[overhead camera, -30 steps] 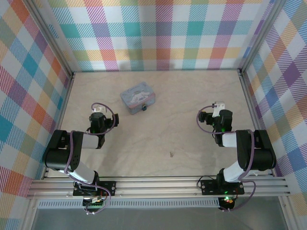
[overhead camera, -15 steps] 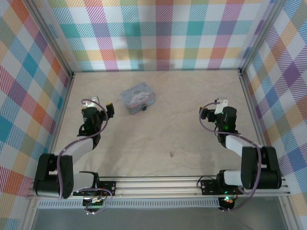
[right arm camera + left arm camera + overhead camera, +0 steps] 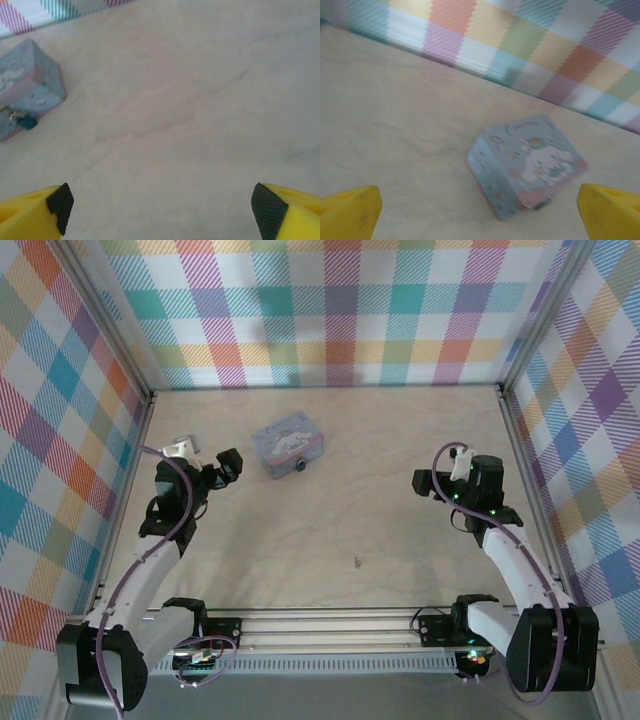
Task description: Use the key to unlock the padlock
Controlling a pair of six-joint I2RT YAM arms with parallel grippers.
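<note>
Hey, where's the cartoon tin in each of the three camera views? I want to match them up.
Top external: the tin sits left of centre, in the far half of the table.
Left wrist: the tin is right of centre, in the lower half, lid up.
Right wrist: the tin is at the left edge, in the upper half, cut off by the frame.
Shared landmark: the plaid wall behind the tin.

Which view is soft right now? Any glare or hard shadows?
Left wrist: blurred, the print on the tin is smeared. Right wrist: sharper, padlock readable at the tin's front. Top external: even light, no glare, soft shadows; key just a speck.
</note>
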